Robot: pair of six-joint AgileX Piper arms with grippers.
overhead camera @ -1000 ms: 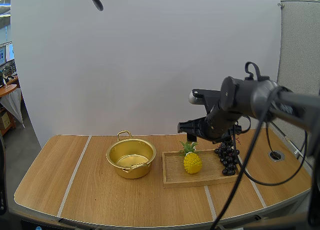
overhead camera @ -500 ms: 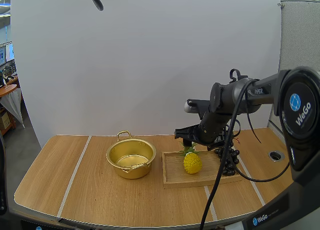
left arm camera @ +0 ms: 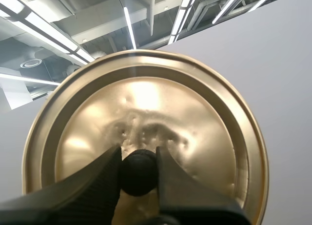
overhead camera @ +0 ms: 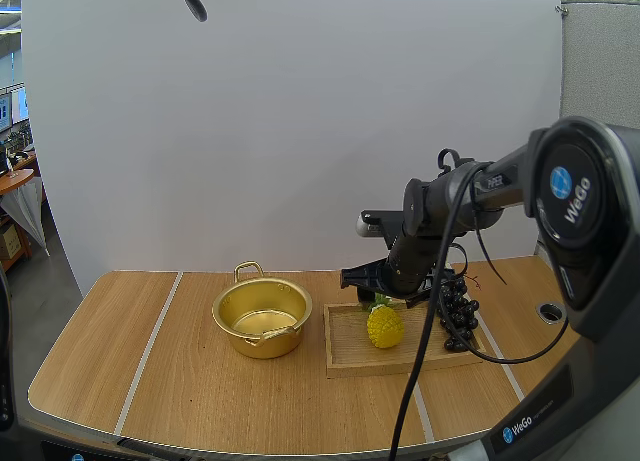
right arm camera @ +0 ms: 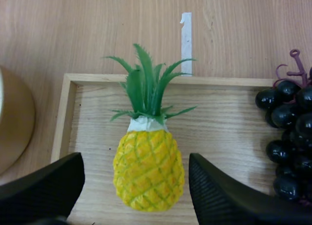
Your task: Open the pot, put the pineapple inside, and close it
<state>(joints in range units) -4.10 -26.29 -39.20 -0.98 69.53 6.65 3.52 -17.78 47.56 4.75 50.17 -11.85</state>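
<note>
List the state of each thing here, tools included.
pot: open, empty, upright.
lid: off the pot, gripped.
left tool: shut on the lid.
wooden tray: flat, beside the pot.
pineapple: on the wooden tray, not gripped.
right tool: open, fingers either side of the pineapple.
grapes: untouched, at the wooden tray's end away from the pot.

Pot (overhead camera: 250,343) glossy gold metal (lid (left arm camera: 146,100) dented); tray (right arm camera: 219,137) matt wood

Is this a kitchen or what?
Probably a robot lab, not a kitchen: a wooden table before a white screen, and the right gripper open over a pineapple on a wooden tray.
</note>
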